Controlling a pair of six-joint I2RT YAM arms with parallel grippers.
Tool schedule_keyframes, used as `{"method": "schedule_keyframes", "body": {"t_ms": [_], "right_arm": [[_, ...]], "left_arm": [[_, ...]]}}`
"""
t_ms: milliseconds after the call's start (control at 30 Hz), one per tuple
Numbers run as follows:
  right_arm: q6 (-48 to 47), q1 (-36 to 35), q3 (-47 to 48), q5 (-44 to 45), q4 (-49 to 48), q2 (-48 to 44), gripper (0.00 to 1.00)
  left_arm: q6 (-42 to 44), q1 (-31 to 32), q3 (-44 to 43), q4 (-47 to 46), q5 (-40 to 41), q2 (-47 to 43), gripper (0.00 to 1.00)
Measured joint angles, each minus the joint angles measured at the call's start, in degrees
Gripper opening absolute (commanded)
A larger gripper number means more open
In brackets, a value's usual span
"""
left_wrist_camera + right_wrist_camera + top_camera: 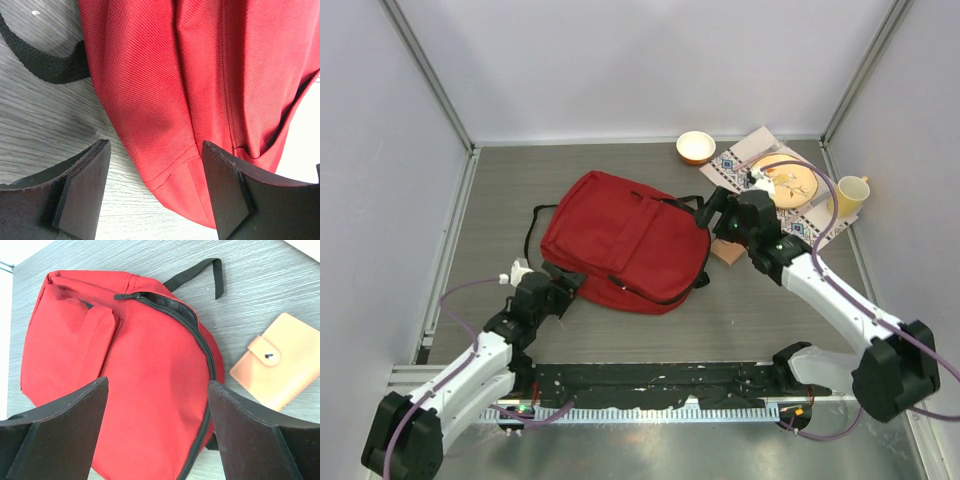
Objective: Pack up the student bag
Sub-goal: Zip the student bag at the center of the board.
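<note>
The bag (620, 240) lies mid-worktop (500, 200). The left hand (570, 281) sits at its near left corner, which lies between the fingers. The right hand (710, 213) hangs over the bag's right edge. A wallet (279, 361) lies just right of the bag. Behind the bag, to the right, stands a bowl (695, 147). Right of the bowl lies a mat (728, 165) with a plate (800, 186) on it. A cup (851, 195) stands at the mat's right edge.

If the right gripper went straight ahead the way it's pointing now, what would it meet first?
Most likely the student bag: its red fabric fills the gap ahead of the open right gripper. The tan wallet lies off to one side.
</note>
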State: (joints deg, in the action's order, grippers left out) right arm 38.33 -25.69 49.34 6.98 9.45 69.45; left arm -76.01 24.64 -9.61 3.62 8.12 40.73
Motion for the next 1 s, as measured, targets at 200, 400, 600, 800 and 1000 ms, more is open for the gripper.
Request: {"method": "schedule_keyframes", "body": {"t_ms": [200,400,600,800,1000], "right_arm": [[-0.15,-0.13,-4.33,-4.37,0.44,-8.33,0.64],[-0.72,-10.69,-4.35,-8.39,-0.04,-5.53,0.49],[-0.63,-22.34,-4.35,-8.39,-1.36,0.07,0.41],[-0.72,-30.49,-2.23,-6.91,-2.84,7.13,0.41],[-1.7,-34.21,1.77,-4.83,-4.81,13.4,0.41]], "left_arm": [[-0.52,0.22,-0.11,-6.38,-0.7,8.72,0.5],[-0.94,0.44,-0.76,-12.46,-1.33,15.78,0.16],[-1.03,0.48,-0.76,-12.9,-1.25,13.0,0.03],[-0.39,0.52,-0.76,-9.84,-0.96,5.7,0.0],[-0.31,0.52,-0.61,-8.11,-0.81,2.84,0.0]]}}
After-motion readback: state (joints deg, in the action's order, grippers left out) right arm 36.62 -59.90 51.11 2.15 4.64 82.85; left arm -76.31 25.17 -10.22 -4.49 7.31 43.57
